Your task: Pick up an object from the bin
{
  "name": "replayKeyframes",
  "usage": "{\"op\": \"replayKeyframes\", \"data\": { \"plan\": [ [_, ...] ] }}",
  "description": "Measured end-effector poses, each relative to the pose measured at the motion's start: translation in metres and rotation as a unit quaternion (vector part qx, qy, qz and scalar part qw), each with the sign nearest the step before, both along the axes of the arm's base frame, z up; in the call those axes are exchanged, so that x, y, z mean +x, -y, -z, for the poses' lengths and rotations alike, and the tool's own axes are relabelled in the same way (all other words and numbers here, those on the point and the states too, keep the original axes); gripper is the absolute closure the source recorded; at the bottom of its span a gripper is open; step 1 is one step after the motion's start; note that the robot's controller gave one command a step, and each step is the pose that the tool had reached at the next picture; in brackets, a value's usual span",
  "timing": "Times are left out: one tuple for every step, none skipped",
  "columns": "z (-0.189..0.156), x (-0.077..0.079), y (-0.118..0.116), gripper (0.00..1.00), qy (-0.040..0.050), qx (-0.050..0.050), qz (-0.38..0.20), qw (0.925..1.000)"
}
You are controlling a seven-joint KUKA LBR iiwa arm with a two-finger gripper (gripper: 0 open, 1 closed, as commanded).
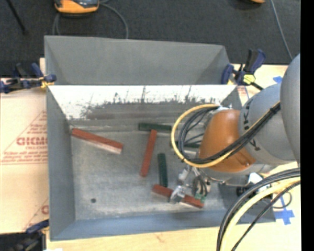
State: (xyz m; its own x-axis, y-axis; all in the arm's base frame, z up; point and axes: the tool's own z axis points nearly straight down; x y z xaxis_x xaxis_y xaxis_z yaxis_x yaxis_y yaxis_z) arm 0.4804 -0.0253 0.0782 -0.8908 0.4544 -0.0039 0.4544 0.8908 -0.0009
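The grey arm point(275, 122) reaches in from the right and bends steeply downward. An orange cover point(225, 140) wraps its wrist, with black and yellow cables point(184, 135) looping round it. Below and left of the cover, the hand point(187, 191) points down, set low.

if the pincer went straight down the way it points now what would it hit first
Most likely the red stick lying near the front wall of the bin: the pincer hangs right over its middle. Its height above the stick is hard to judge, so it may be touching.
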Motion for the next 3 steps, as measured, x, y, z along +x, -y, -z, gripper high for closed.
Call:
{"op": "replayKeyframes", "data": {
  "plan": [
    [0.0000,0.0000,-0.0003,1.00,-0.0001,0.000,0.000,1.0000],
    [-0.0020,-0.0008,-0.0006,1.00,-0.0019,0.001,-0.001,1.0000],
    [-0.0076,-0.0017,-0.0016,1.00,-0.0013,0.001,-0.001,1.0000]
  ]
}}
